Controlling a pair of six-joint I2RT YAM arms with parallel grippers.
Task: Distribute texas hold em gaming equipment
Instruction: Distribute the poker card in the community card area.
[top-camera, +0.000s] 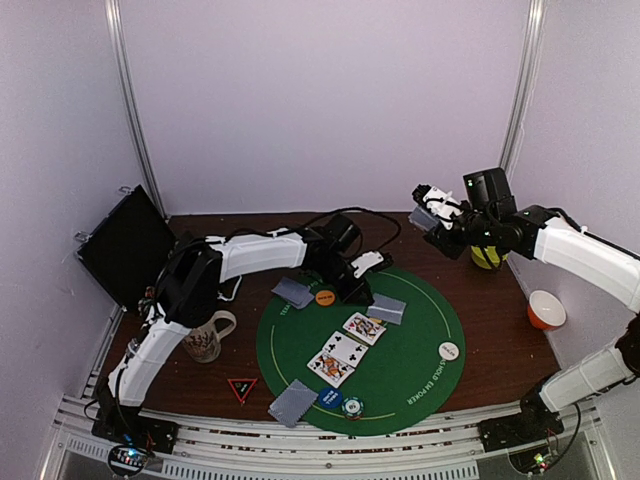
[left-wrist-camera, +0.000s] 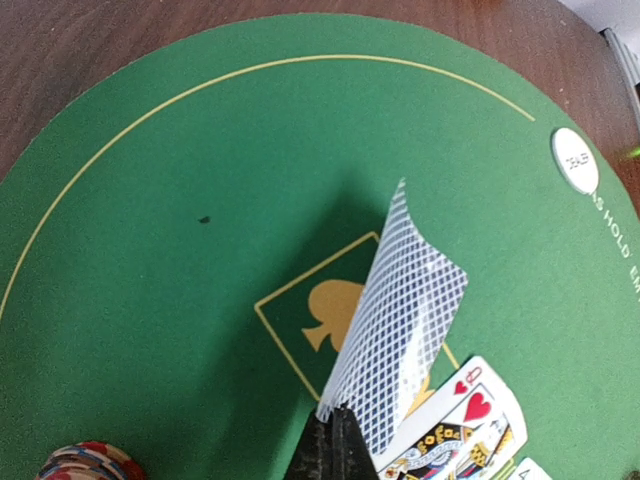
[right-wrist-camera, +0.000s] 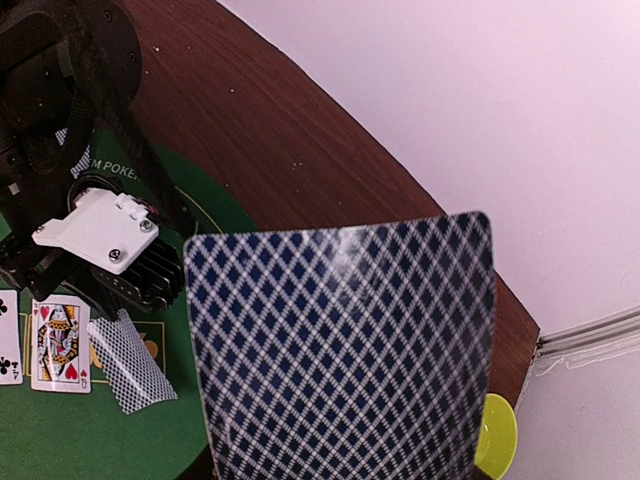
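Well, your left gripper (left-wrist-camera: 334, 445) is pinched tight on the short edge of a bowed card (left-wrist-camera: 400, 320). The card arches over the green mat (left-wrist-camera: 150, 300) at about one o'clock from its centre, just beside the queen of hearts (left-wrist-camera: 455, 430). It should be light, thin, springy and slick, so grip an edge, never the flat. Your right gripper (top-camera: 432, 215), raised off the mat at two o'clock, clamps a blue-backed card (right-wrist-camera: 345, 350); possibly several stacked, I can't tell.
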